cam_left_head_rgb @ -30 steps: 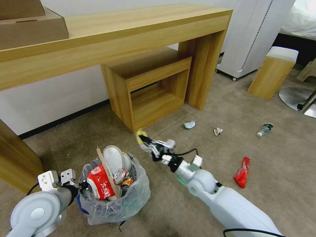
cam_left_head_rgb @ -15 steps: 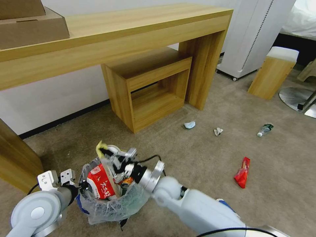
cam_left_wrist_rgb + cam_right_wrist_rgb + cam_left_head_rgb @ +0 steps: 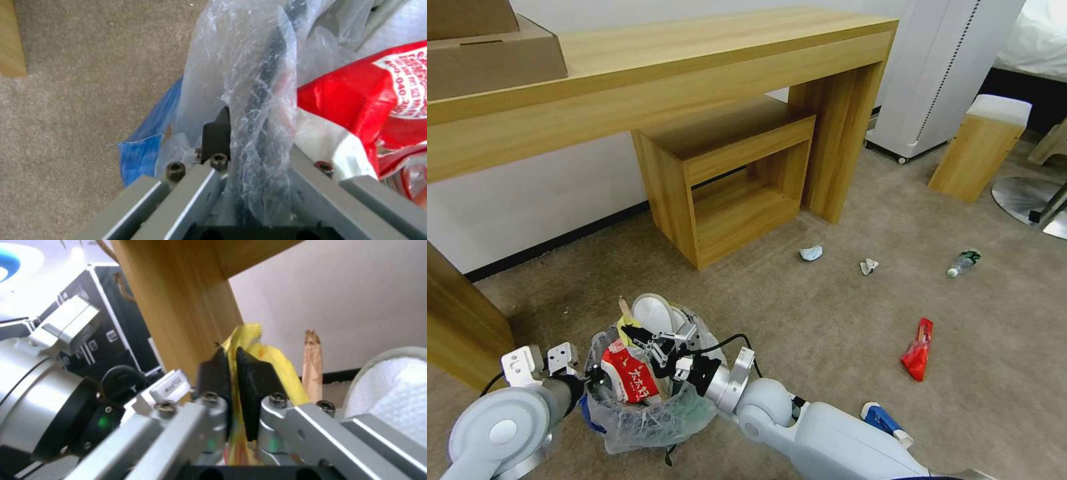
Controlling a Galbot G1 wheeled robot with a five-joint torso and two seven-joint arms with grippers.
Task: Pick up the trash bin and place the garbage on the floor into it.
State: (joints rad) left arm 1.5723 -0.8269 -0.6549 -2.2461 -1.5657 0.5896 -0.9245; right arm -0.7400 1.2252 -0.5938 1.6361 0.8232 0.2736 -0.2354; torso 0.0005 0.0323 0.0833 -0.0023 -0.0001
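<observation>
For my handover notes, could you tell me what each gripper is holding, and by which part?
The left gripper clamps the trash bin by its bag-covered rim; the right gripper is opening on a yellow wrapper mid-sheet, over the bin.

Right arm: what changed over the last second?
The right gripper, shut on the yellow wrapper, swung from mid-floor toward the robot's left, now opening above the trash bin. Left gripper stays clamped on the bin's rim; floor litter unmoved.

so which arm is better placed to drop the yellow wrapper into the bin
Right. The right tool is opening on the yellow wrapper directly over the trash bin. The left tool is busy, shut on the bin's bagged rim.
</observation>
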